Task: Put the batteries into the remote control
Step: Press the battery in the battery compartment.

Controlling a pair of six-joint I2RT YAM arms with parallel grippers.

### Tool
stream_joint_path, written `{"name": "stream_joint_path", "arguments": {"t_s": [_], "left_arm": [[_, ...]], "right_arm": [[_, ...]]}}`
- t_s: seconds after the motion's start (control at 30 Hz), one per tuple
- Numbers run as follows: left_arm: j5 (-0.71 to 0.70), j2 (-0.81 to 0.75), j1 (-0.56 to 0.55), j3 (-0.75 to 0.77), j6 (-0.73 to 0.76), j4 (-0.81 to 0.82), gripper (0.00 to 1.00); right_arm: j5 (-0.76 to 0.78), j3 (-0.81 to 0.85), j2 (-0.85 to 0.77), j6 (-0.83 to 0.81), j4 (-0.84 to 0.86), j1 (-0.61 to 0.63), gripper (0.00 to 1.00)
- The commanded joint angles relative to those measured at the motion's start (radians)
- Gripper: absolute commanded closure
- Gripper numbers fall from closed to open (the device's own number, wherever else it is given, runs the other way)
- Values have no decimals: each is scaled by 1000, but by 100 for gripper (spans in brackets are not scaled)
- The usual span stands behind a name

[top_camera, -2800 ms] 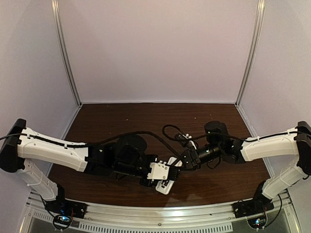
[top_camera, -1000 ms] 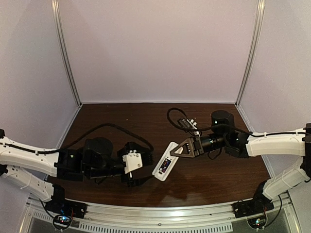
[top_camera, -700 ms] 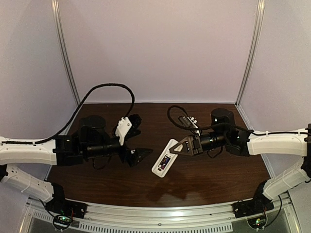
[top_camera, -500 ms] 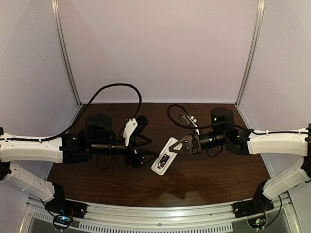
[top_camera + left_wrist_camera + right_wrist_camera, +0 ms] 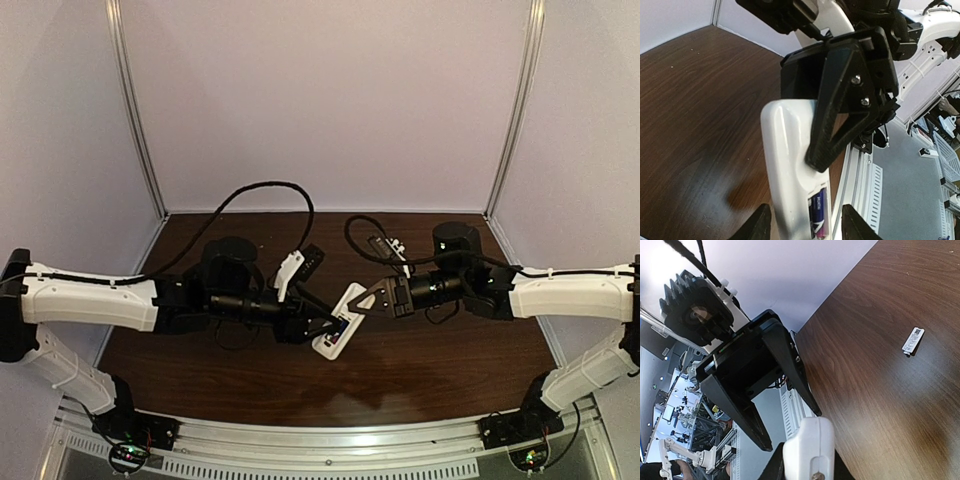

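Top external view: your right claw (image 5: 370, 299) is clamped on the upper end of the remote control (image 5: 328, 344), held above the worktop (image 5: 430, 375). Your left claw (image 5: 334, 324) straddles its lower end, half spread; whether it pinches, you cannot tell. A purple battery (image 5: 818, 216) sits inside the remote, at the left claw. A white strip (image 5: 913, 340) lies well beyond the right claw, with open worktop behind both.

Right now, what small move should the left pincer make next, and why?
Probably close the left pincer on the remote control's free end: its fingers straddle it beside the seated batteries, while the right pincer clamps the other end.
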Motion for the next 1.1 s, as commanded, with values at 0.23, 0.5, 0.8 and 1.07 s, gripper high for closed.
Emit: {"name": "stream_joint_path", "arguments": {"t_s": [0.23,0.5,0.8,1.07], "left_arm": [[44,62,10,54,-22,63,54],[32,88,11,67,-23,45,60],[-3,117,16,81,-30,9,72],[-21,136,15,83,11,-30,77]], "right_arm": [[18,12,-15,-13,16,7,100],[14,16,-19,-11,17,10,100],[8,20,-26,-15,18,13,100],[-5,24,-39,5,42,13,100]]}}
